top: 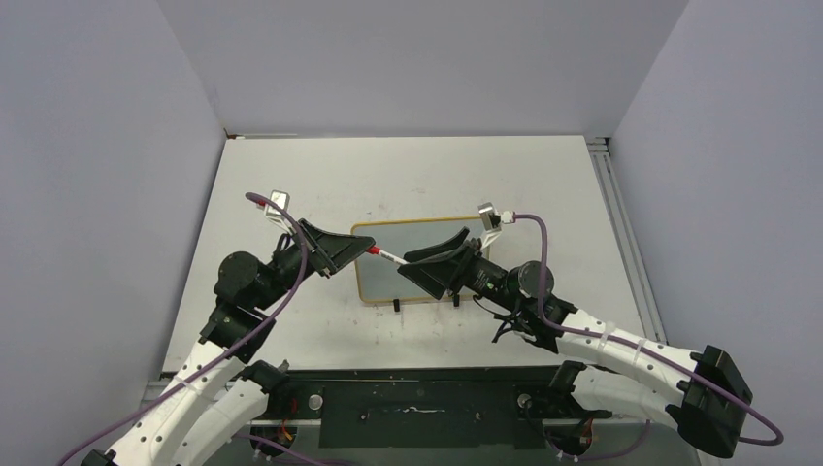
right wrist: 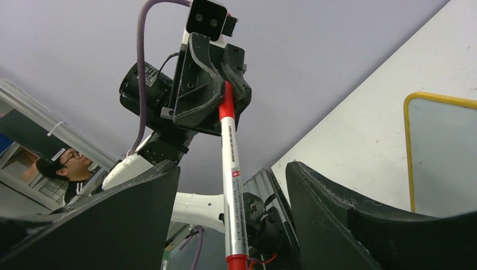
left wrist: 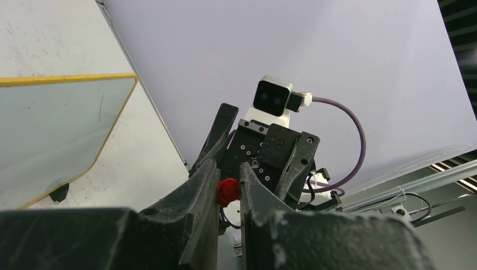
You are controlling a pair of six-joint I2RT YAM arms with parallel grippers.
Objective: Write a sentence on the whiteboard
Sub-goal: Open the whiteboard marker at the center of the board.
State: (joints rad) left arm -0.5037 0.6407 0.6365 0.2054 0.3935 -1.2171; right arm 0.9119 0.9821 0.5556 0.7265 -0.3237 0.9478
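The whiteboard (top: 388, 283) lies mid-table, with a thin yellow-tan frame and two black feet at its near edge. It also shows in the left wrist view (left wrist: 50, 129) and the right wrist view (right wrist: 444, 163). No sentence shows on the parts of it in view. A silver marker (top: 386, 255) with red ends hangs above the board between both arms. My left gripper (top: 340, 254) is shut on the marker's red end (left wrist: 228, 191). My right gripper (right wrist: 232, 169) stands open around the marker's barrel (right wrist: 232, 185), with a gap on each side.
Grey walls close in the white table (top: 417, 175) on three sides. A metal rail (top: 621, 233) runs along its right edge. Purple cables loop off both wrists. A person's face (right wrist: 70, 163) shows at the left of the right wrist view.
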